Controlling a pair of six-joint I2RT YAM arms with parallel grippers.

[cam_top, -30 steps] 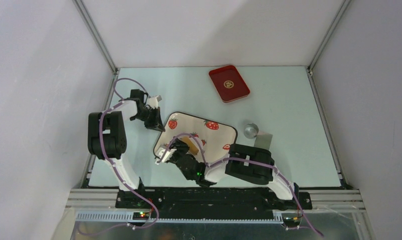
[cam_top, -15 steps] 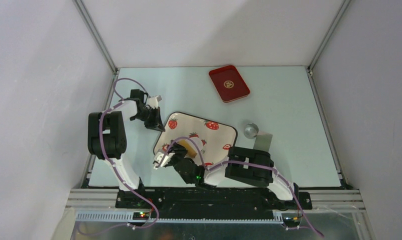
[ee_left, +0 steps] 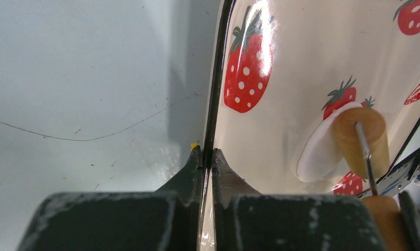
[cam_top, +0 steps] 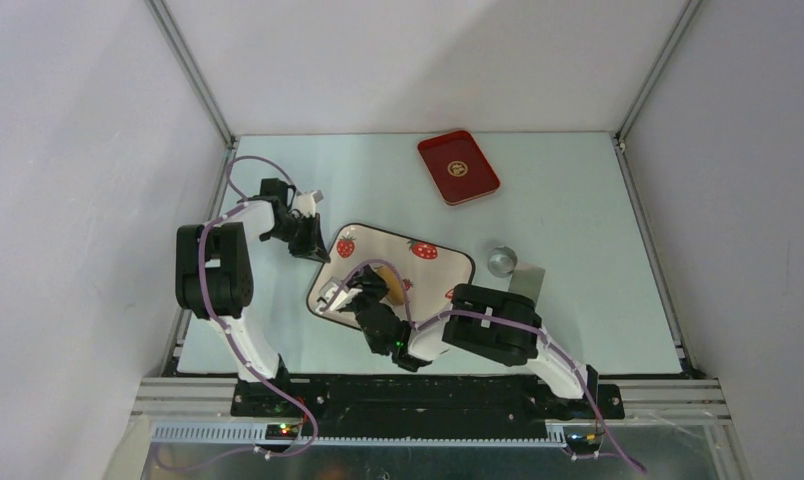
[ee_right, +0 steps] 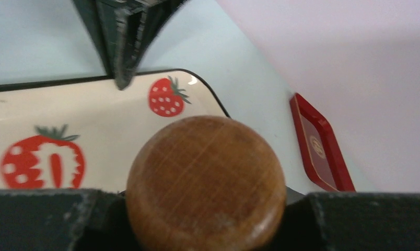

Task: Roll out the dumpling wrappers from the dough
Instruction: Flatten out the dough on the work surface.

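Observation:
A white tray with printed strawberries (cam_top: 433, 262) lies mid-table. My left gripper (ee_left: 207, 156) is shut on its black left rim (ee_left: 214, 94), and the top view shows that gripper (cam_top: 316, 248) at the middle of the tray's left edge. My right gripper (ee_right: 205, 209) is shut on a wooden rolling pin (ee_right: 205, 180), held low over the tray's left half (cam_top: 375, 285). In the left wrist view the pin's end (ee_left: 362, 138) rests on a thin flat white dumpling wrapper (ee_left: 317, 154) on the tray. A separate lump of dough is out of view.
A small red tray (cam_top: 459, 166) sits at the back of the table and also shows in the right wrist view (ee_right: 320, 144). A small silvery cup (cam_top: 501, 261) stands right of the strawberry tray, beside a grey pad (cam_top: 528, 279).
My right gripper with the rolling pin drew back toward the tray's near-left edge, then moved forward over the tray again. The left gripper has stayed clamped on the rim.

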